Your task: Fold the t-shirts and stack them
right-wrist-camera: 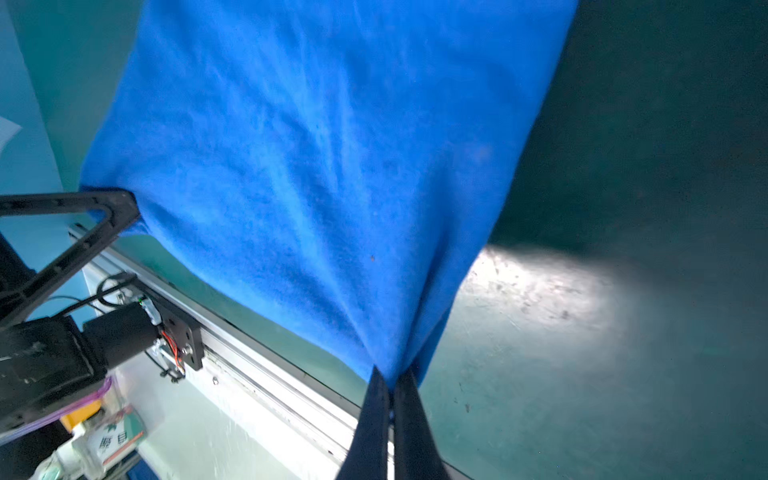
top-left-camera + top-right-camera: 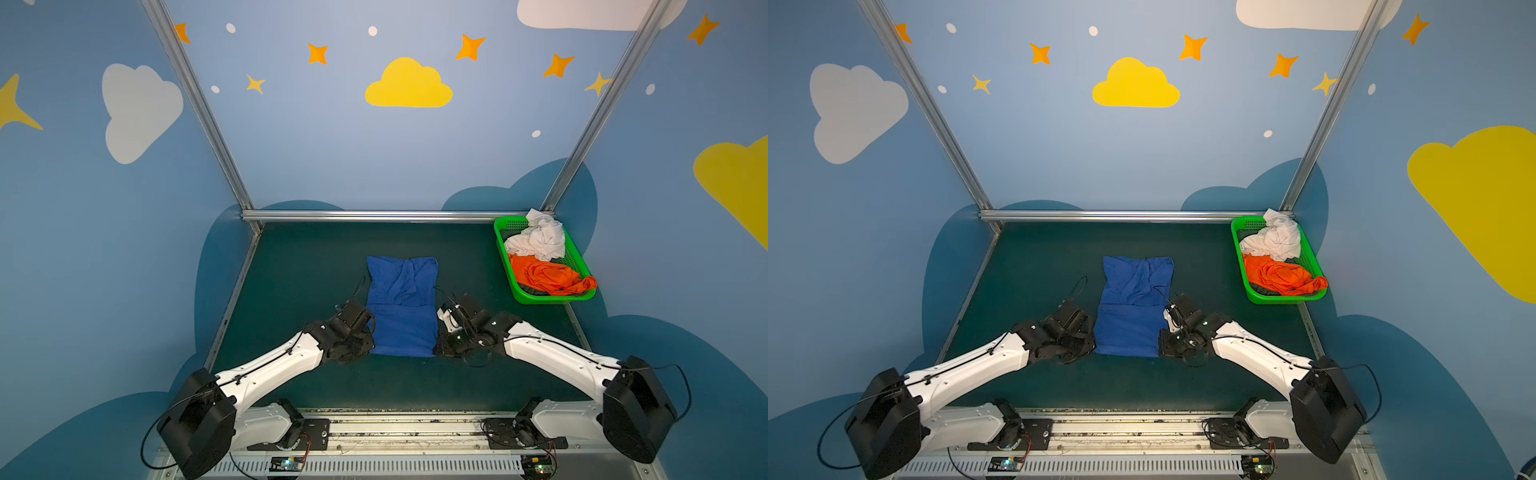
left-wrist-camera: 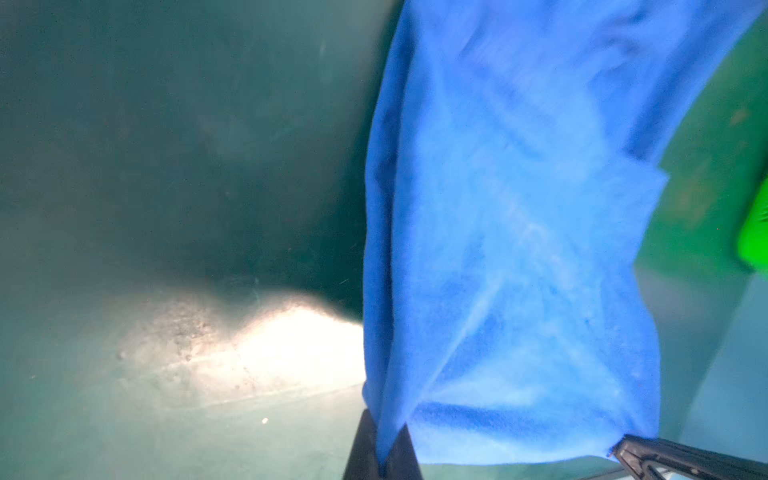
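A royal-blue t-shirt (image 2: 401, 307) (image 2: 1133, 307), folded into a narrow strip with its print hidden, lies mid-table. My left gripper (image 3: 384, 451) is shut on its near left corner and my right gripper (image 1: 390, 384) is shut on its near right corner. The hem between them is lifted and stretched tight. In both top views the wrists hide the fingertips, at the shirt's near corners (image 2: 371, 348) (image 2: 435, 348). A crumpled orange t-shirt (image 2: 548, 278) (image 2: 1281, 278) and a crumpled white t-shirt (image 2: 538, 239) (image 2: 1273, 239) lie in the basket.
The green mesh basket (image 2: 540, 300) (image 2: 1279, 300) stands at the table's far right corner; its edge (image 3: 754, 245) shows in the left wrist view. Dark green mat (image 2: 299, 270) surrounds the shirt. A metal rail (image 2: 407, 432) runs along the near edge.
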`<state>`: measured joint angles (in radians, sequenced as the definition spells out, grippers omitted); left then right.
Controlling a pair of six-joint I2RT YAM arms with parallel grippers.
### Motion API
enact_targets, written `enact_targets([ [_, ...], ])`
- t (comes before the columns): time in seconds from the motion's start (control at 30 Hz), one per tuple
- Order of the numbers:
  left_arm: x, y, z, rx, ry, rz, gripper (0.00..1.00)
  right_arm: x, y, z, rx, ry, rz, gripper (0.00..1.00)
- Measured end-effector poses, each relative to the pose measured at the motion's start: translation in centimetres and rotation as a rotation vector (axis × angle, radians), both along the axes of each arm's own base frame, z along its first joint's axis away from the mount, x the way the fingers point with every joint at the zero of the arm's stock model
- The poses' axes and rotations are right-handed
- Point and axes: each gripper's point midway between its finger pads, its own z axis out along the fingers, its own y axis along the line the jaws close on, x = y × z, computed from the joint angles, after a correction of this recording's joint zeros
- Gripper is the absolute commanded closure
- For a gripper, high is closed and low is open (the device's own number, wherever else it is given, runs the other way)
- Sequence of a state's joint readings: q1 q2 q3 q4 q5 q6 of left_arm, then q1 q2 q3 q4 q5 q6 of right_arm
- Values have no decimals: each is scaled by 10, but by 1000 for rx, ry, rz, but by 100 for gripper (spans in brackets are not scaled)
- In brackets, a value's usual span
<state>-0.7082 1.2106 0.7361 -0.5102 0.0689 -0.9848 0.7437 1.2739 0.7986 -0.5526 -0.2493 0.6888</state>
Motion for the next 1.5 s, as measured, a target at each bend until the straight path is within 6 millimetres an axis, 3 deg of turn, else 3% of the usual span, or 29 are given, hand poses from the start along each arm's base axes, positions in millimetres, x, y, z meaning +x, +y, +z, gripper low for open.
enact_targets([
  [0.2,38,-4,46,-2,-132,55,95,43,-8,37,17,-88,-76,100],
  [0.3,67,-3,64,1,-168,79,95,70,-9,46,20,-102,-88,100],
  [0.63,158,-5,71,-9,-149,51,95,155,-3,68,68,-123,-75,100],
  [0.83,211,-21,69,-30,-129,-25,95,198,-6,57,81,-85,-88,100],
  [1.07,257,-34,59,-50,-112,-77,95,242,-10,44,118,-45,-108,100],
  [1.37,305,-28,25,-94,-69,-65,95,294,-7,11,163,17,-115,100],
  [1.43,311,-27,18,-104,-61,-62,90,302,-6,4,169,27,-114,100],
  [1.47,314,-27,16,-110,-59,-60,87,304,-6,1,171,33,-114,95],
  [1.5,317,-26,13,-117,-55,-57,85,307,-6,-2,175,40,-116,84],
])
